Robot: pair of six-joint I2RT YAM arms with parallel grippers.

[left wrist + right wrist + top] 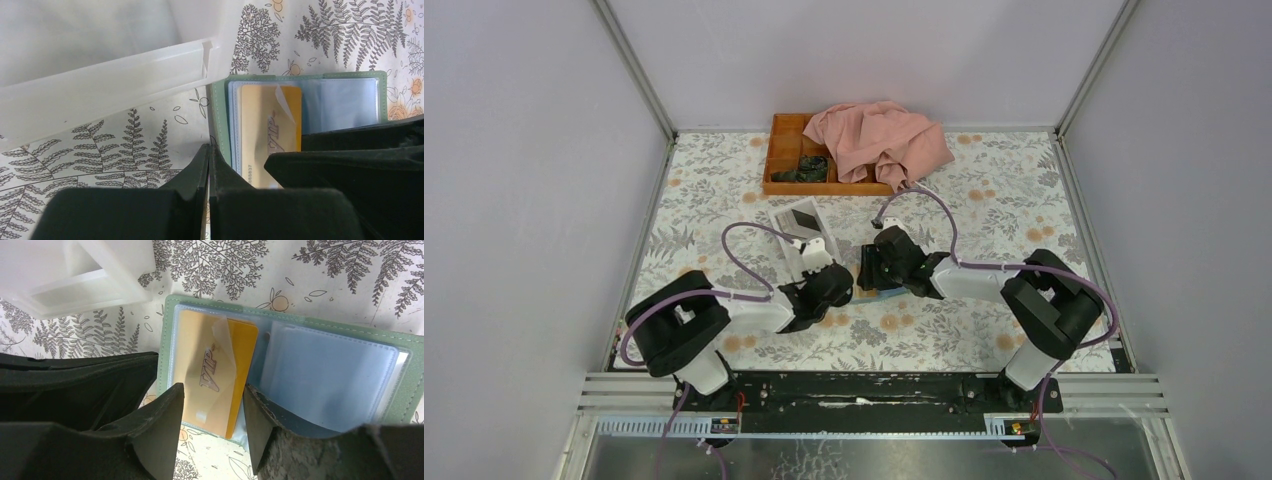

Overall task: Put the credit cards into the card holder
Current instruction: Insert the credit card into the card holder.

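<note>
Overhead, card holder [168, 347] mostly hidden, left end effector [209, 151] clenched, right end effector [214, 390] astride orange card [200, 357], grip unclear

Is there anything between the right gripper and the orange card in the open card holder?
Nothing visible stands between them. The right gripper is open, its fingers on either side of the orange card at its near end. Only a clear sleeve of the card holder lies over part of the card; the white box sits beyond the holder.
</note>
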